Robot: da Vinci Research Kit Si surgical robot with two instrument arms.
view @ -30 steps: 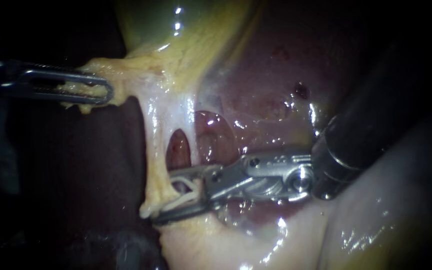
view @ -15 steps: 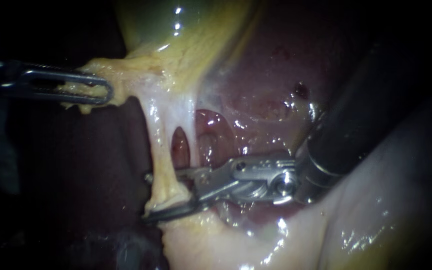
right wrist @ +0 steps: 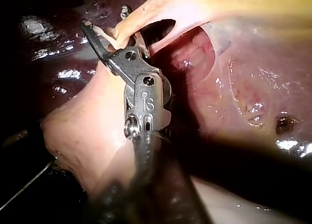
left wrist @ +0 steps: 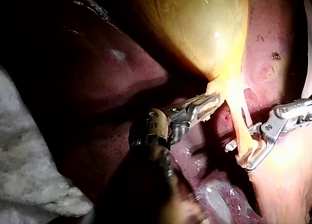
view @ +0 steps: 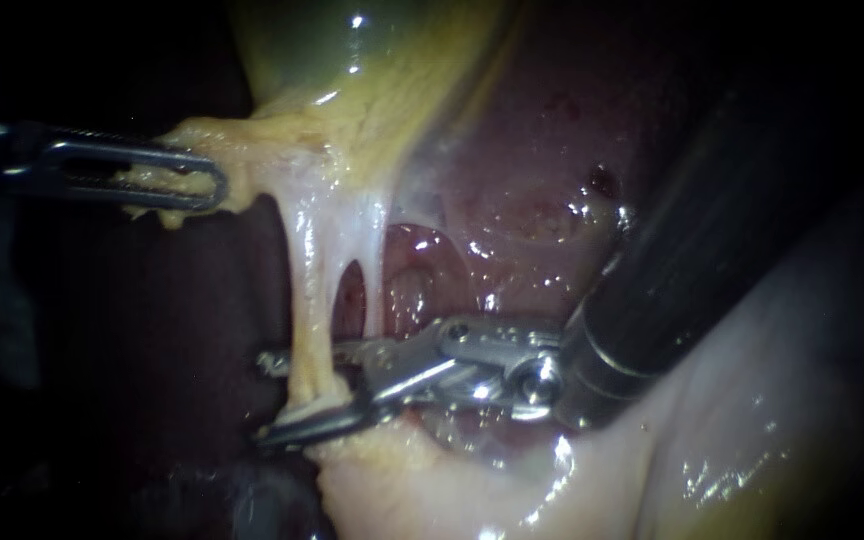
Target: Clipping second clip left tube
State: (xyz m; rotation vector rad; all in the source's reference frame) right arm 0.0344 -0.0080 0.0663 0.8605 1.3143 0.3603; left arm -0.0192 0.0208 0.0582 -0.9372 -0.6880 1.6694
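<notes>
Dark red liver [view: 532, 140] as bed, yellow-green gallbladder [view: 392, 50] above; white cloth [left wrist: 24, 151] beside liver. Left instrument [view: 192, 185] level from left, hand clamped on yellow fat [view: 242, 150] at gallbladder's neck. Right instrument [view: 292, 398] slants down from upper right, hand wide – jaws straddle left tube [view: 304, 320] near its lower end, not closed on it. Tube stretched taut, upright.

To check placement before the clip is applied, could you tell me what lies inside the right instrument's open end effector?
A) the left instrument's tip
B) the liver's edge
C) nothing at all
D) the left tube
D: the left tube runs down through the gap in the open end effector of the right instrument.
</notes>
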